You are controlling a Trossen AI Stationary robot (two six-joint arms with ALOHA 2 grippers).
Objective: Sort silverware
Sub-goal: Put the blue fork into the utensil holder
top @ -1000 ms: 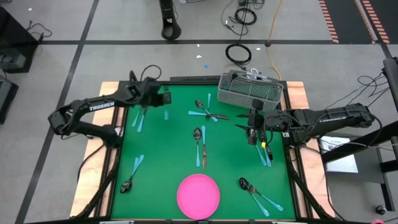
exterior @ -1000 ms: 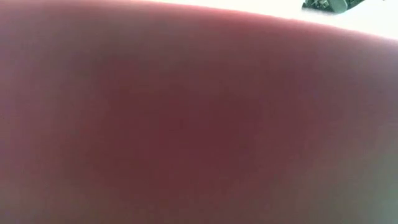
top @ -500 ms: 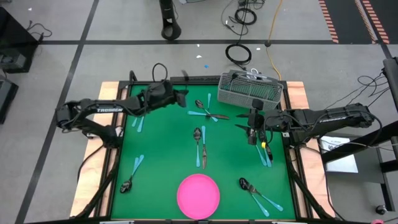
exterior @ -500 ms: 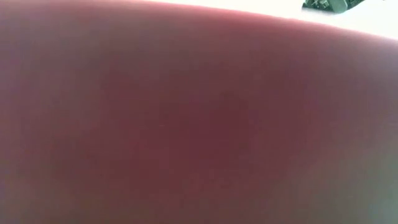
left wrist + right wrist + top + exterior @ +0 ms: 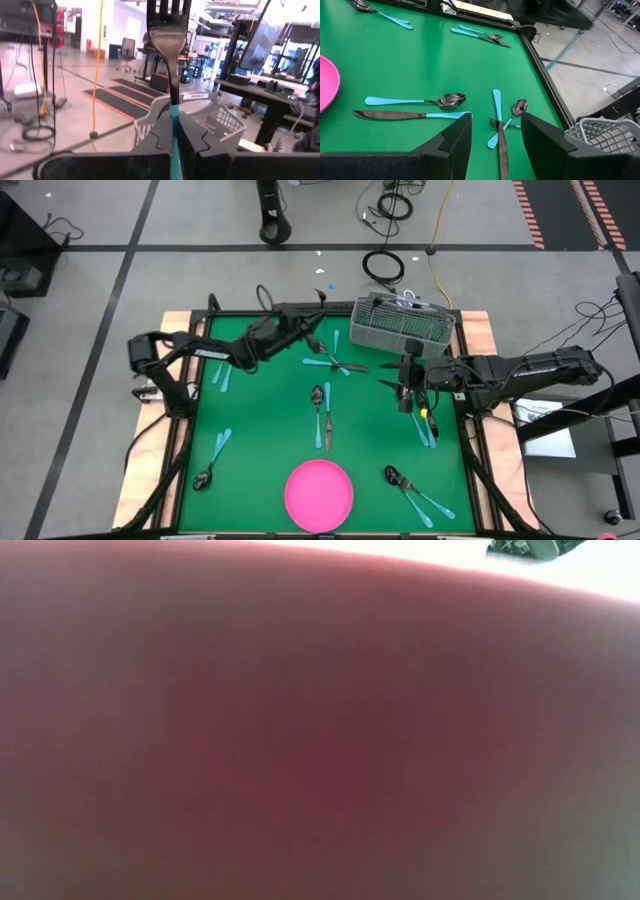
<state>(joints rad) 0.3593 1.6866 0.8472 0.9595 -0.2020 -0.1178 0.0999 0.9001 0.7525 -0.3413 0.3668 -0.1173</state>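
My left gripper [image 5: 306, 337] reaches over the table's far side, a little left of the grey wire-mesh basket [image 5: 403, 325], and is shut on a fork [image 5: 169, 40] with a dark metal head and a light-blue handle. My right gripper [image 5: 405, 387] hovers open above the table's right half; in its wrist view the fingers stand to either side of a fork [image 5: 501, 150] lying on the mat, clear of it. More silverware lies flat on the green mat: a spoon and knife [image 5: 323, 415] in the middle, and a crossed cluster [image 5: 335, 362] at the far side. My left gripper pinches the fork's light-blue handle [image 5: 174, 125] between its two fingers. The fingers come about level from the table's left. The fork sticks up out of the fingers with its tines on top, lifted clear of the table.
A round pink plate [image 5: 319, 494] sits at the near edge and fills the low view [image 5: 320, 740]. Other utensils lie at the left [image 5: 222, 370], near left [image 5: 210, 462], right [image 5: 428, 425] and near right [image 5: 415, 490]. The basket [image 5: 210, 117] stands just ahead of the left gripper.
My left gripper has travelled along the far side toward the table's right, toward the basket, carrying the fork. It has tipped up from pointing down to about level and has rolled. The fork now stands tines up.
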